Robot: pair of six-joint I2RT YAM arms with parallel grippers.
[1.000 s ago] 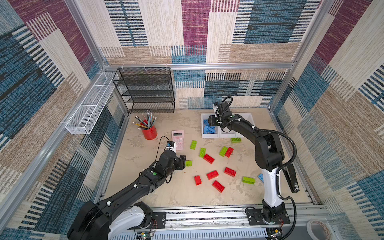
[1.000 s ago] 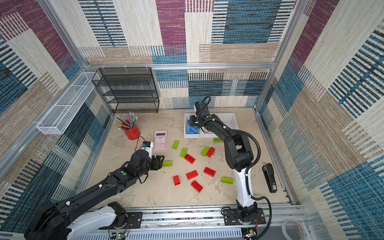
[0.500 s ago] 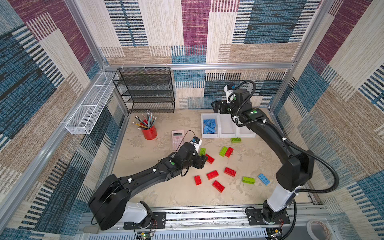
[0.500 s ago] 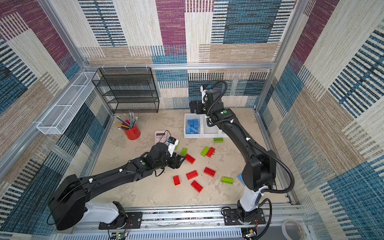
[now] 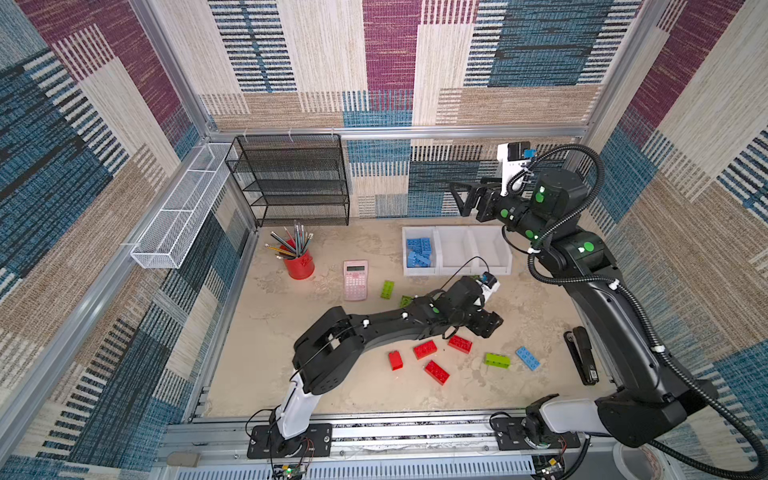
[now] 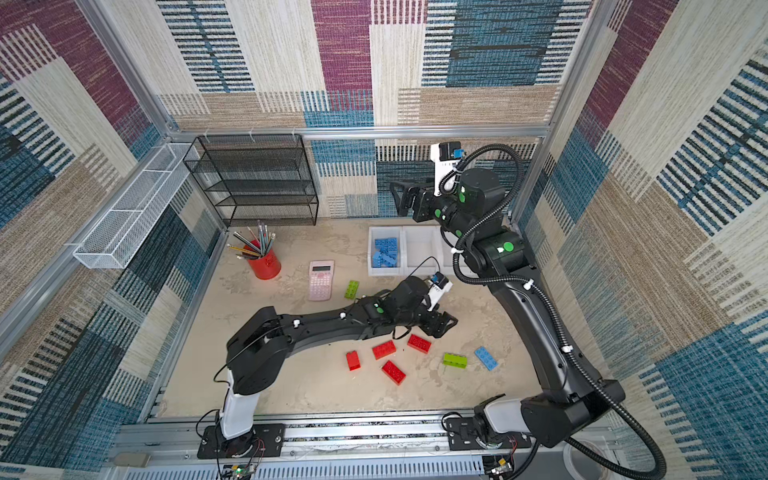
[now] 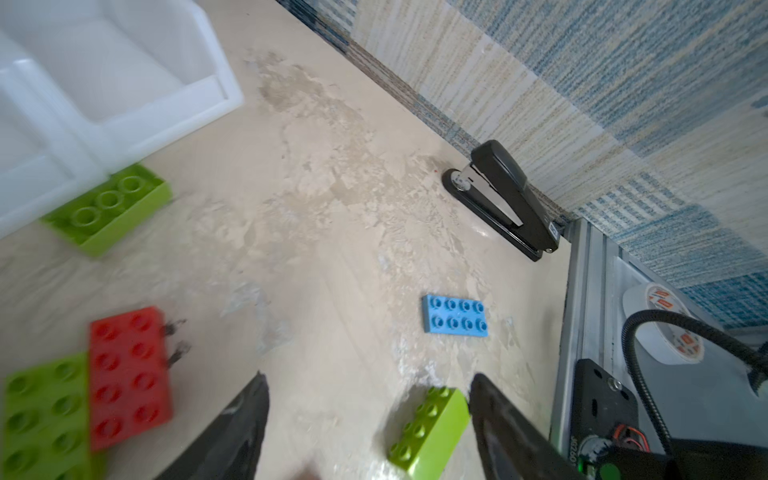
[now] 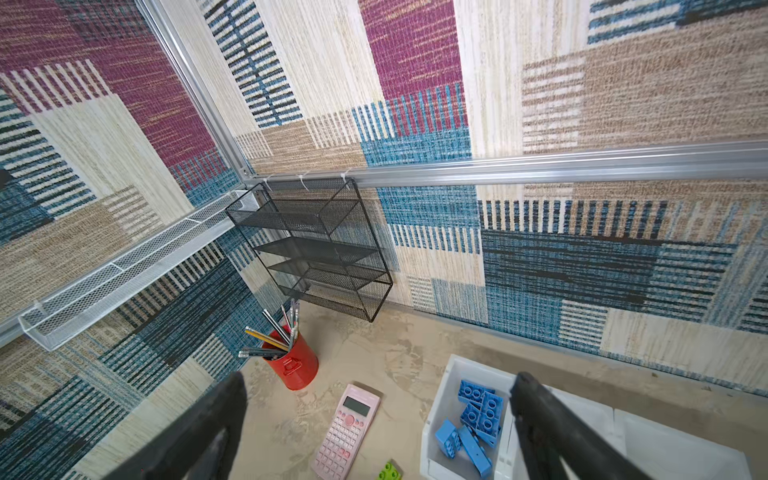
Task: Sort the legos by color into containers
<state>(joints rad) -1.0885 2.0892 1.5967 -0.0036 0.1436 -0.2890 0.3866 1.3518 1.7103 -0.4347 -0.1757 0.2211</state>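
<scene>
The left end effector [image 5: 488, 324] has reached across the table [image 5: 270, 332] to the middle, and the right end effector [image 5: 457, 197] has gone up, away from the containers [image 5: 455, 249]. In a top view the right one is wide open and empty. Blue legos [image 5: 419, 251] lie in one end container; red legos [image 5: 424, 350] lie loose on the table. In the left wrist view the left end effector is open and empty. A lime green lego [image 7: 430, 428] lies just beside one finger [image 7: 498, 415]. I think it should slide over so the lego sits between both fingers, then squeeze the flat sides. The lego is chunky and shiny with round bumps. The right wrist view shows blue legos between open fingers
</scene>
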